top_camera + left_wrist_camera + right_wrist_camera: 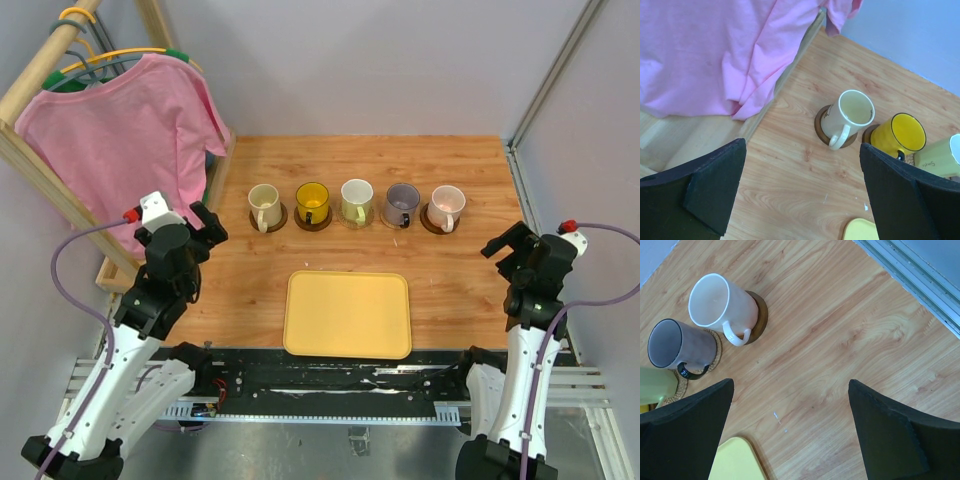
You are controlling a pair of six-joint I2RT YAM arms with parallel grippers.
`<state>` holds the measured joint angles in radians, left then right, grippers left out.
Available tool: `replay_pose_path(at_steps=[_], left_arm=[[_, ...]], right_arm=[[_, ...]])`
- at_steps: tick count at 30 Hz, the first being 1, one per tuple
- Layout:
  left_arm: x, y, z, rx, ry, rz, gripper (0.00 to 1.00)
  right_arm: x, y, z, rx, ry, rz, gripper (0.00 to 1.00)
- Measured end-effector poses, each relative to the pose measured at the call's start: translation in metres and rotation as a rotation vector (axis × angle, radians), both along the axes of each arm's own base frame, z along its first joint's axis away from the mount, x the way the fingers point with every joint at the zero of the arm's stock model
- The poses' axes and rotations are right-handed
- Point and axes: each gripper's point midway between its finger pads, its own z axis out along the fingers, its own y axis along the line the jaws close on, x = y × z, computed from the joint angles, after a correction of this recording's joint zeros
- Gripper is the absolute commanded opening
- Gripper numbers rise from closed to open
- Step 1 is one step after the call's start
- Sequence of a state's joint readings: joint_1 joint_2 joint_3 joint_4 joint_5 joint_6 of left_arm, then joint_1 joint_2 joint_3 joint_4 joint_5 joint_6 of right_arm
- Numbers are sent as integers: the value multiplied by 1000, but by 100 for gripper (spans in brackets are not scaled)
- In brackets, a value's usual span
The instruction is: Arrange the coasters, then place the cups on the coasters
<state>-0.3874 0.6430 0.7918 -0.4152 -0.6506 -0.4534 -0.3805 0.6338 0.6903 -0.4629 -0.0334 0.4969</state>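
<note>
Several cups stand in a row across the table's far half, each on its own coaster: beige cup (264,205), yellow cup (312,200), pale green cup (356,198), grey-purple cup (402,202), pale pink cup (446,205). The left wrist view shows the beige cup (852,112) on a dark brown coaster (821,129), with the yellow cup (902,135) beside it. In the right wrist view the pink cup (720,302) sits on a dark coaster (760,317) and the grey-purple cup (677,347) on a woven coaster (716,352). My left gripper (205,228) (802,147) and right gripper (503,245) (791,384) hover open and hold nothing, on the near side of the row.
A yellow rectangular tray (347,313) lies near the front edge, between the arms. A wooden rack with a pink T-shirt (120,130) stands at the far left, close to my left arm. A metal frame rail (530,200) borders the table on the right.
</note>
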Motion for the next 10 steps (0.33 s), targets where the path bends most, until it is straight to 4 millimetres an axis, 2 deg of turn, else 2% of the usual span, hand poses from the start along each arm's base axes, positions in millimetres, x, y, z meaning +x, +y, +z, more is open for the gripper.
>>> replay_pose_path(at_steps=[10], left_arm=[[-1,-4,-11,18,25,-32,100]], right_arm=[[-1,1,-4,-1,9,7,98]])
